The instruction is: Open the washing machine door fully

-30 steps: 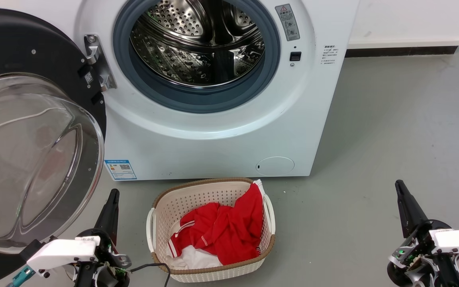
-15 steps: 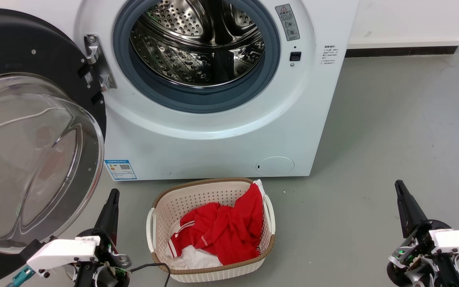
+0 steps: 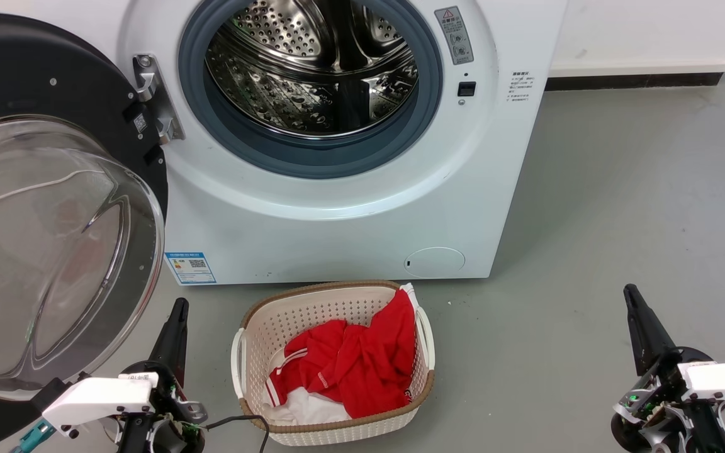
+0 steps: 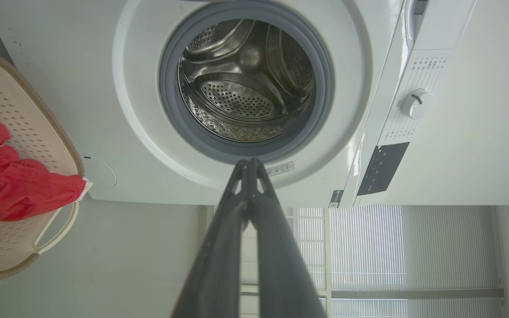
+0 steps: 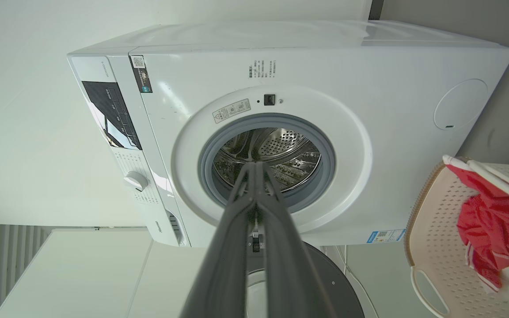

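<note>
The white washing machine (image 3: 350,233) fills the top of the head view, its steel drum and grey gasket exposed. The washing machine door (image 3: 48,207), glossy black with a bulging clear glass bowl, is swung wide out to the left on its metal hinge (image 3: 155,100). My left gripper (image 3: 179,309) rests shut at the lower left, just right of the door's lower rim and apart from it. Shut as well, my right gripper (image 3: 630,294) sits at the lower right, far from the machine. In both wrist views the fingertips meet, left gripper (image 4: 249,162), right gripper (image 5: 254,165).
A beige perforated laundry basket (image 3: 255,321) with red and white clothes stands on the grey floor just before the machine, between my two grippers. A white cabinet base runs along the wall at the upper right. Bare floor spreads to the right.
</note>
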Robot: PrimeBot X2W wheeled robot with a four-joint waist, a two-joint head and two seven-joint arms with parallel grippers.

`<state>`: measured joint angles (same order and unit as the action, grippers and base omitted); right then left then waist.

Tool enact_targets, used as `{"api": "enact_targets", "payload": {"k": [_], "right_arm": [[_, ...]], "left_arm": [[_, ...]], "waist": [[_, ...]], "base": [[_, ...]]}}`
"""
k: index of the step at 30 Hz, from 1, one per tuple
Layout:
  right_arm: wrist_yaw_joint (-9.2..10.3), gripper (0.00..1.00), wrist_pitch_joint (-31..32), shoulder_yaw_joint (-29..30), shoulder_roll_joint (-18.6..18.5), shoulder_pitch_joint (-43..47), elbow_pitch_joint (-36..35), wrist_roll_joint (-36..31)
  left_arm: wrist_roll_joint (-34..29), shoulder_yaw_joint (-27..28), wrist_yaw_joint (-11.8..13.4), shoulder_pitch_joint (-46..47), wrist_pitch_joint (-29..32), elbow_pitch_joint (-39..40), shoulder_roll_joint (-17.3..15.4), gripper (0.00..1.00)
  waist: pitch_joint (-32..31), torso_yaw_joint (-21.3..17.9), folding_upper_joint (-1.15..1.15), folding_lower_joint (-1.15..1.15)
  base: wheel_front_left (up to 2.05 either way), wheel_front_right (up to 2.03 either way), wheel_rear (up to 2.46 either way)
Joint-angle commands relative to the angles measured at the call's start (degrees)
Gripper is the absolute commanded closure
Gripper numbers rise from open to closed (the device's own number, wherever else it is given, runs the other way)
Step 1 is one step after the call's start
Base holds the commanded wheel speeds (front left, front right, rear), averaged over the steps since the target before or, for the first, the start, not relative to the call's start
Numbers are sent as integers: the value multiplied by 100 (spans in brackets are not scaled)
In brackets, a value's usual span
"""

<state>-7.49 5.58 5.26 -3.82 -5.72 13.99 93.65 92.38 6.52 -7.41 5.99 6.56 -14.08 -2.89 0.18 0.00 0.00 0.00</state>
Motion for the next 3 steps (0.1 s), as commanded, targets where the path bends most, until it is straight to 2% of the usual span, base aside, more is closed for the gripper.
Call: {"api": "enact_targets", "payload": {"k": [1,3], "right_arm": [[0,100,10,15,10,-77,9,-39],[0,100,15,18,13,-78,9,-43]], "left_arm": [[6,17,-25,45,16,-2,7,100],[6,16,-25,45,16,-2,7,100]], "waist": [[0,0,0,0],[0,0,0,0]], "base": [[0,0,0],[0,0,0]]}}
